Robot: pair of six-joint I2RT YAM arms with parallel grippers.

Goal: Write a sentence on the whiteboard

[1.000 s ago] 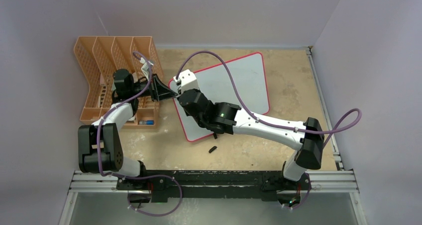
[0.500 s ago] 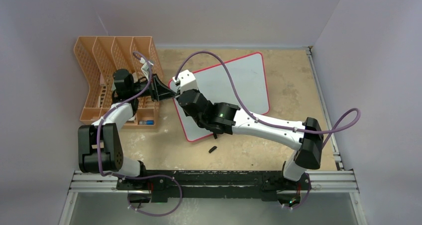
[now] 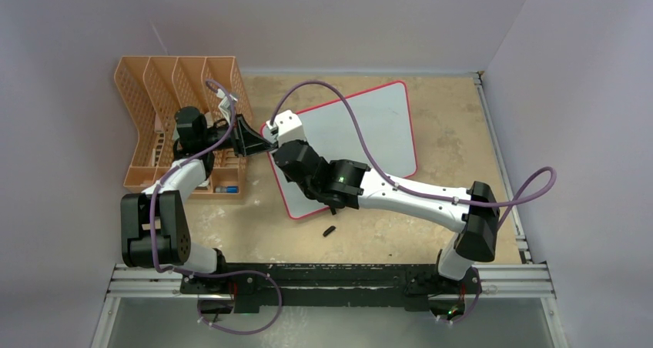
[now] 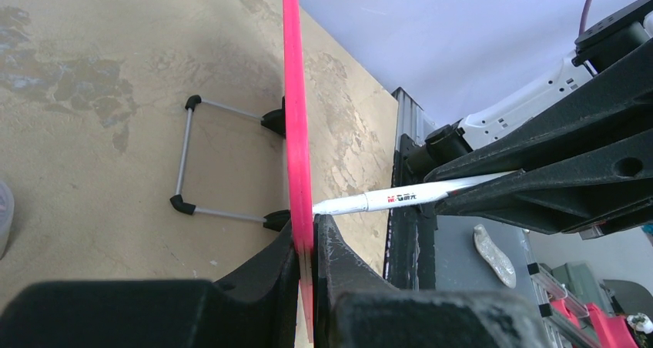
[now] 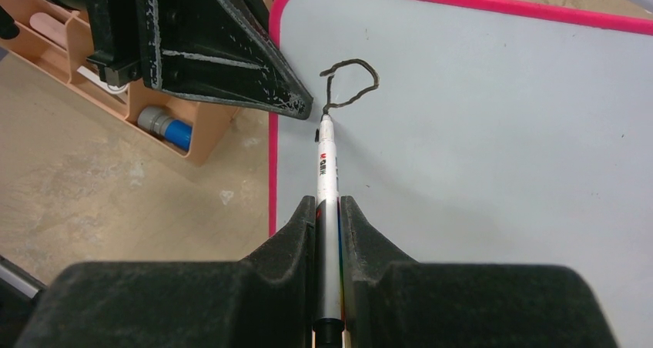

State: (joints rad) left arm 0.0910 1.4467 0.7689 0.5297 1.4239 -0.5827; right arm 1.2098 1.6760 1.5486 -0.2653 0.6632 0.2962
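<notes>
The whiteboard [image 3: 370, 125] stands tilted on the table, its pink rim [image 4: 296, 132] edge-on in the left wrist view. My left gripper [image 4: 306, 229] is shut on that rim at the board's left edge [image 3: 262, 144]. My right gripper [image 5: 329, 209] is shut on a white marker [image 5: 327, 171], whose tip touches the board face [image 5: 477, 132] near its top left corner. Of the sentence, only one black looped stroke [image 5: 350, 82] shows, just above the tip. From above, the right gripper [image 3: 286, 152] covers the stroke. The marker [image 4: 400, 199] meets the board beside the left fingers.
An orange mesh file rack [image 3: 177, 125] stands left of the board, with a blue-capped item [image 5: 165, 126] in its tray. A small black cap [image 3: 329, 230] lies on the table in front of the board. The board's wire foot [image 4: 185, 155] rests behind it.
The right arm has crept very slightly down with the marker. The left arm has held still on the rim.
</notes>
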